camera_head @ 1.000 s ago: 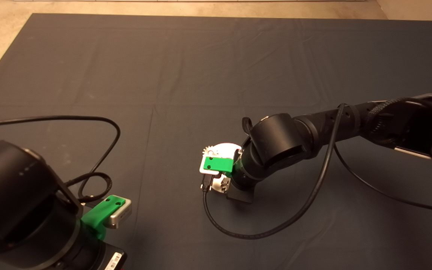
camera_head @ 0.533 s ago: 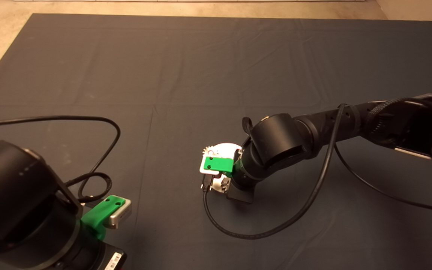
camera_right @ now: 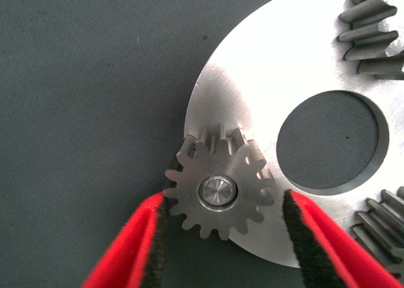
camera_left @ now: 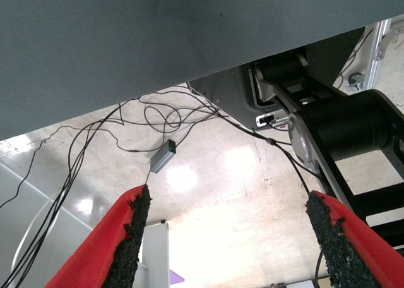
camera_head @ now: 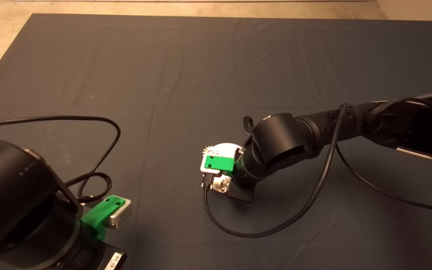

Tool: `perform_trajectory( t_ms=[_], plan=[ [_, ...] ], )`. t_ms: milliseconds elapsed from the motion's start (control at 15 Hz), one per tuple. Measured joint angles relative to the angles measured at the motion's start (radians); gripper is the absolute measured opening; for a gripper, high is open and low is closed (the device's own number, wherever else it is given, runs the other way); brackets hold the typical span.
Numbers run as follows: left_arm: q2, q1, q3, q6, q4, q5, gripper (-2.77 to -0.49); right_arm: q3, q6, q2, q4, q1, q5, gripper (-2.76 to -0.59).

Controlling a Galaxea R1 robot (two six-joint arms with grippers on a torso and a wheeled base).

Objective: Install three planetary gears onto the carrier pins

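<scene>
Gears now sit on all the pins that can be seen: in the right wrist view one planetary gear [camera_right: 219, 190] is seated over a carrier pin [camera_right: 216, 191], whose polished tip shows through the centre hole, at the rim of the white carrier disc [camera_right: 265, 92]. Parts of two more gears [camera_right: 372, 29] show at other spots round the disc's central hole [camera_right: 329, 141]; their pins are hidden.

The right gripper [camera_right: 221, 237] hangs just above the seated gear with its fingers [camera_right: 136, 244] spread to either side of it, close to the teeth but gripping nothing. Since the head views of a moment ago, the right gripper has opened slightly over the disc [camera_head: 223, 149], which suggests the gear has just been let go and the arm is backing off.

The left gripper [camera_left: 227, 237] waits at the near left corner of the bench, fingers wide apart and empty, with floor cables beyond.

By this look the last gear is on, and the task seems nearly or wholly complete.
</scene>
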Motion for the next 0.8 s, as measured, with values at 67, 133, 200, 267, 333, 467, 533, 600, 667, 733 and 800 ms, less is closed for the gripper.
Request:
perform_trajectory(
  t_ms=[67,133,200,267,333,467,533,600,667,733,800],
  plan=[
    [0.000,0.002,0.000,0.001,0.000,0.000,-1.51,0.006,0.001,-0.006,0.007,0.013,0.002,-1.95],
    [0.000,0.005,0.000,0.008,0.000,0.000,-1.51,0.016,0.006,-0.019,0.027,0.046,0.004,-1.89],
    [-0.003,0.005,0.000,0.013,0.001,0.000,-1.51,0.029,0.018,-0.045,0.059,0.099,0.008,-1.78],
    [-0.013,0.005,0.000,0.015,0.002,0.000,-1.51,0.049,0.052,-0.091,0.086,0.160,0.009,-1.76],
    [-0.027,0.005,0.000,0.015,0.003,0.000,-1.51,0.073,0.100,-0.157,0.103,0.203,0.009,-1.75],
    [-0.054,0.005,0.000,0.020,0.005,0.000,-1.36,0.146,0.217,-0.341,0.162,0.220,0.009,-1.60],
    [-0.075,0.005,0.000,0.031,0.006,-0.001,-1.36,0.196,0.279,-0.454,0.195,0.217,0.005,-1.60],
    [-0.109,0.005,0.000,0.042,0.007,-0.001,-1.36,0.252,0.340,-0.566,0.218,0.219,0.000,-1.60],
    [-0.163,0.005,0.000,0.050,0.007,-0.003,-1.36,0.312,0.409,-0.695,0.252,0.221,-0.004,-1.54],
    [-0.233,0.005,0.000,0.072,0.008,-0.005,-1.36,0.357,0.461,-0.815,0.283,0.223,-0.003,-1.50],
    [-0.305,0.005,0.000,0.101,0.008,-0.003,-1.36,0.390,0.504,-0.941,0.310,0.223,-0.003,-1.49]
  ],
)
